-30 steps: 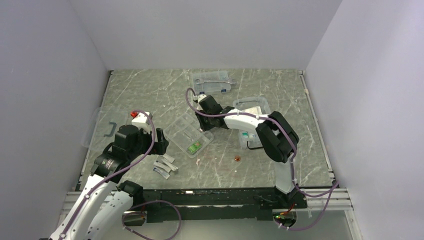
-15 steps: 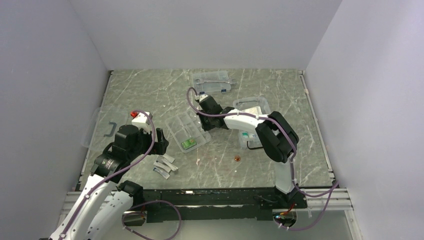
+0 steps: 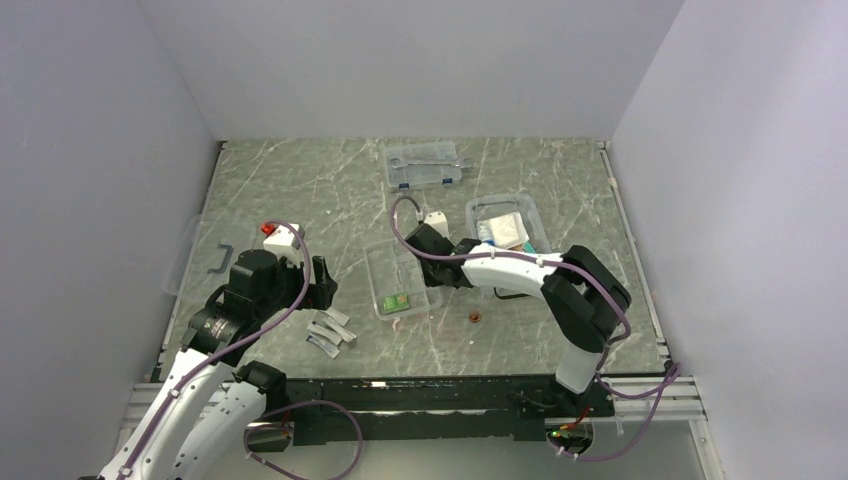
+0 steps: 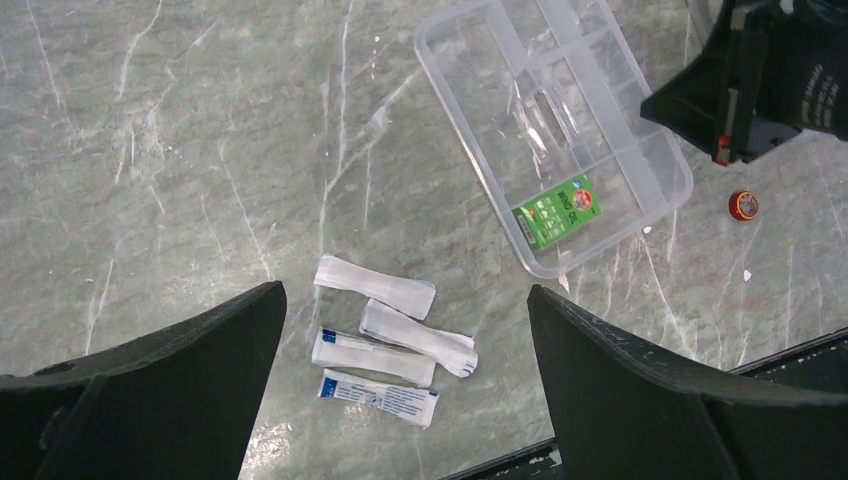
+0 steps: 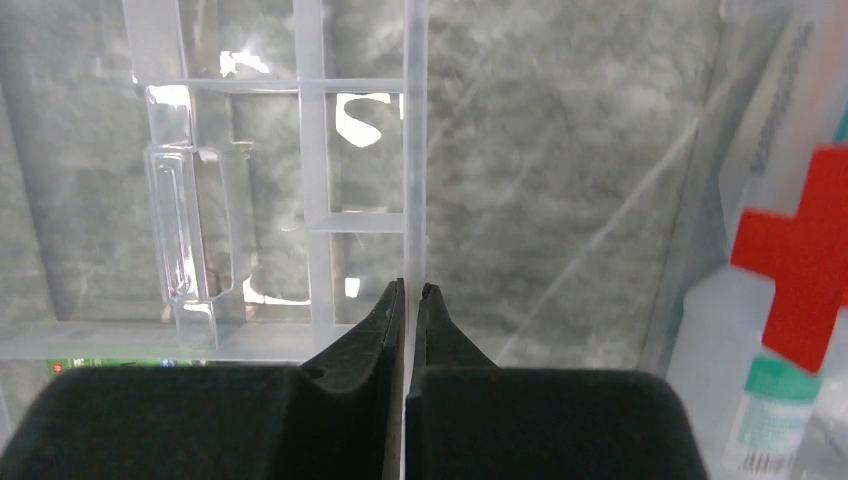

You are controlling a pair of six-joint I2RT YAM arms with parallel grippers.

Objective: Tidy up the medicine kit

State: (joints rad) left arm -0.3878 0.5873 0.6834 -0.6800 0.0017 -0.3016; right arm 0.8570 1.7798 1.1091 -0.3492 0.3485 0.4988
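The clear divided tray [image 3: 392, 268] lies mid-table with a green packet [image 3: 400, 300] in its near compartment. My right gripper [image 3: 432, 277] is shut on the tray's right wall [image 5: 414, 150], with both jaws pressed against the thin plastic. The clear box [image 3: 533, 215] with the red cross [image 5: 800, 255] stands just right of it and holds a bottle [image 5: 765, 415] and packets. The clear lid with the black handle [image 3: 215, 258] lies at the far left. My left gripper [image 3: 325, 283] is open and empty above several white packets [image 4: 385, 340].
A flatter clear case with metal tools [image 3: 425, 165] lies at the back. A small red cap [image 3: 475, 318] sits on the table near the tray's front right; it also shows in the left wrist view [image 4: 743, 205]. The marble table edge is close in front of the white packets.
My right gripper has dragged the tray nearer and to the right, turning it more square to the table. The box's contents now show. The left arm has not moved.
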